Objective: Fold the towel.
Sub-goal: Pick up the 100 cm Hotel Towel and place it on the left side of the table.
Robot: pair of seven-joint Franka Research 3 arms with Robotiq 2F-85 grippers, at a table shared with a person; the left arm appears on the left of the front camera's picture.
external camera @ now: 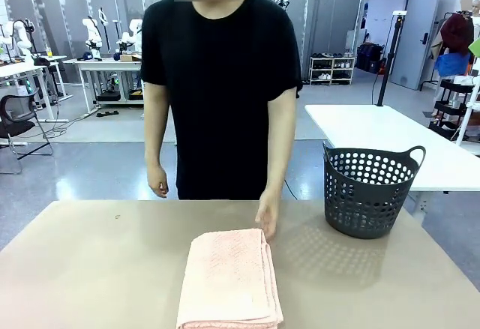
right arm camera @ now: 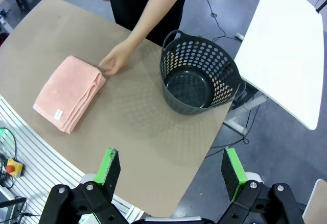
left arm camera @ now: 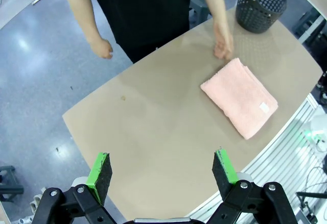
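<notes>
Both tools are seen held high above the bench, each spread wide with nothing between its green pads.

From the front view, the towel [external camera: 229, 278] is seen lying folded into a narrow stack at the middle of the bench's near edge, its long side running from that edge toward the far one. The person's hand [external camera: 266, 218] is held at the towel's far right corner, touching or just short of it; which cannot be told. A dark perforated basket [external camera: 369, 189] stands near the far right corner of the bench [external camera: 90, 269], apart from the towel.

In the left wrist view, the left tool [left arm camera: 162, 170] is shown wide open and empty, well above the bench, and a small white tag [left arm camera: 264, 107] is visible near one towel corner.

In the right wrist view, the right tool [right arm camera: 170, 168] is likewise wide open and empty, with the basket seen to hold nothing.

The folding is judged largely done. Any further fold would be best made by pinching all layers at a corner, once the hand is clear, and the edges should be laid flush.
</notes>
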